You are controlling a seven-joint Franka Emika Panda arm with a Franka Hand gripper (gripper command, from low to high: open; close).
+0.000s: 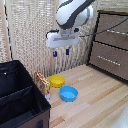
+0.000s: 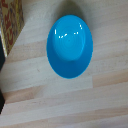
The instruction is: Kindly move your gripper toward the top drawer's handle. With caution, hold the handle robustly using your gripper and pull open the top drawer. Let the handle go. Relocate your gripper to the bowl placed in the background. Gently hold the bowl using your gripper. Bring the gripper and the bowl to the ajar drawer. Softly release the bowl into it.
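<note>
Below, blue bowl (image 1: 57, 80) on floor, claw (image 1: 61, 51) above, apart

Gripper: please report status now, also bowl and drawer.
Gripper high over floor, jaws open, empty. Yellow bowl untouched beside blue bowl. Top drawer looks shut.

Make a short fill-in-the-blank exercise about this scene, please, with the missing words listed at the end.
1. The gripper hangs in the air and holds ____.
2. On the wooden floor, the yellow bowl lies beside a bowl whose colour is ____.
3. The wrist view shows only one bowl, and its colour is ____.
4. The top drawer of the dresser, with its silver handle, is ____.

Missing words: nothing; blue; blue; closed
</note>
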